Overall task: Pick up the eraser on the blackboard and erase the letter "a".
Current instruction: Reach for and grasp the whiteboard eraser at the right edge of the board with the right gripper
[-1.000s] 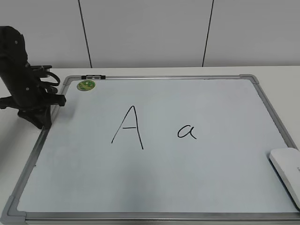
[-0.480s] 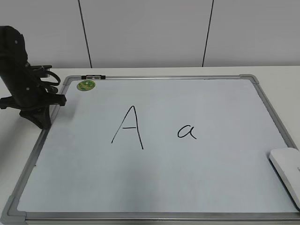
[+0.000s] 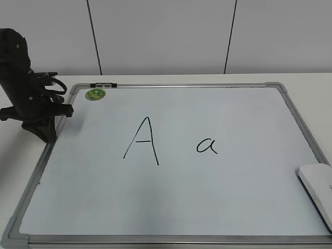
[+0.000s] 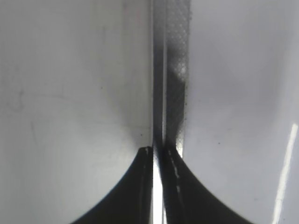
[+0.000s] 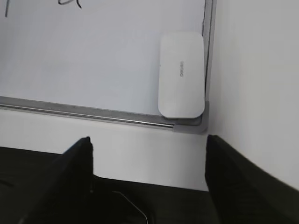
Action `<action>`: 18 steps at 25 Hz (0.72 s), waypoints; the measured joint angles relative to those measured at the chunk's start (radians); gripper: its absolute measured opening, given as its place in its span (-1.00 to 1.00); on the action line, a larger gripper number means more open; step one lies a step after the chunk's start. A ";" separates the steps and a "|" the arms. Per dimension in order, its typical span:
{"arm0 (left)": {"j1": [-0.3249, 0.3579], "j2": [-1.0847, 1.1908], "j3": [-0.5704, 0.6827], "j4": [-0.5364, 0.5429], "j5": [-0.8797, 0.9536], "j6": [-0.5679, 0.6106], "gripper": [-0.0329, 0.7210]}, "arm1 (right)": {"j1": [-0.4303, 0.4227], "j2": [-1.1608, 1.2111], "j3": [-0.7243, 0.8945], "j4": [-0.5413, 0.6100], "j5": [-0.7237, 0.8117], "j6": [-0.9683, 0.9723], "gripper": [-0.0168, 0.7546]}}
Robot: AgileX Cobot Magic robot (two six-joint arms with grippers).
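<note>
Open board surface around the eraser (image 5: 181, 73)

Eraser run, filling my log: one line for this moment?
eraser: untouched, board's corner | letter "a": intact | right gripper: open, short of eraser | left gripper: shut, at frame

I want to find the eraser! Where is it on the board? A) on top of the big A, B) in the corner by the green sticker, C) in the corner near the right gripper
C: the white eraser lies flat in the board's corner, ahead of the open right gripper, apart from both letters.
</note>
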 joint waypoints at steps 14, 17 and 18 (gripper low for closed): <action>0.000 0.000 0.000 0.000 0.000 0.000 -0.84 | 0.026 0.431 0.000 -0.139 -0.110 0.108 0.59; 0.000 0.000 0.000 -0.001 0.000 0.000 -0.84 | 0.026 0.517 -0.014 -0.169 -0.144 0.144 0.75; 0.000 0.000 0.000 -0.002 0.000 0.000 -0.84 | 0.026 0.538 -0.021 -0.169 -0.150 0.148 0.77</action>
